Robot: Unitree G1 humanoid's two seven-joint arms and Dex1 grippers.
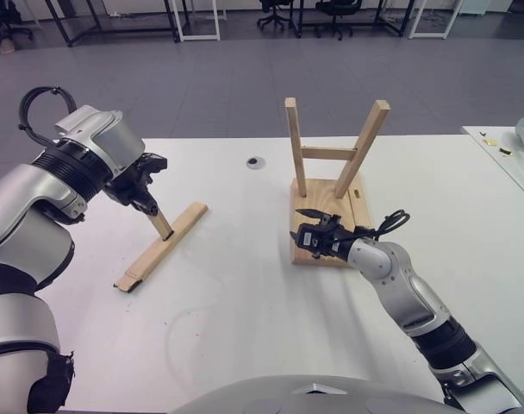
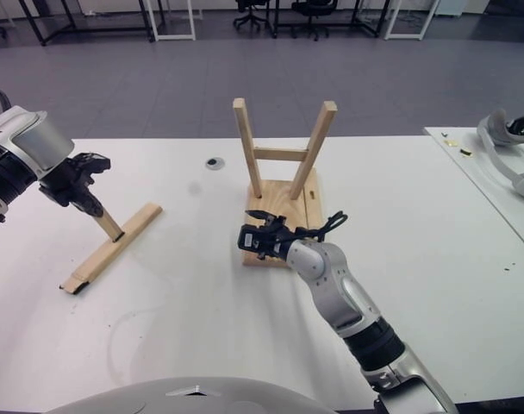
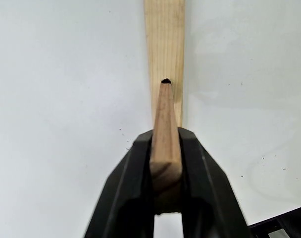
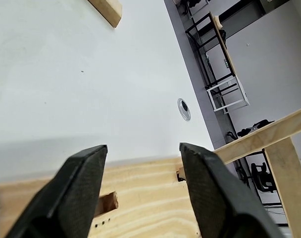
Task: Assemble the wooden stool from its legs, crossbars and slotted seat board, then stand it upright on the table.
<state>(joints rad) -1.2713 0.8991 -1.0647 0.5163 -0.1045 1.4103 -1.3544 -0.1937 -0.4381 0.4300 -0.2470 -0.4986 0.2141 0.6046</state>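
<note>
The seat board is lying flat on the white tabletop. Its slots are holding two upright legs, which are splaying apart toward their tops. A crossbar is joining them partway up. A round grommet hole is sitting in the tabletop just beyond the board, toward the robot's left.

Well to the robot's left, a loose leg is lying flat on the tabletop, with a short bar rising at a slant from its middle.

The left wrist view is showing that joint from close by: the short bar's far end is meeting the loose leg at a small dark hole. The right wrist view is showing a dark slot cut into the seat board near its edge.

The left tool is clenching the upper end of the short bar, its black fingers pressing on both sides of the wood. The right tool is hanging at the seat board's near left corner, released, its fingers partly open and straddling the board's edge. Whether they are touching the board I cannot tell.
</note>
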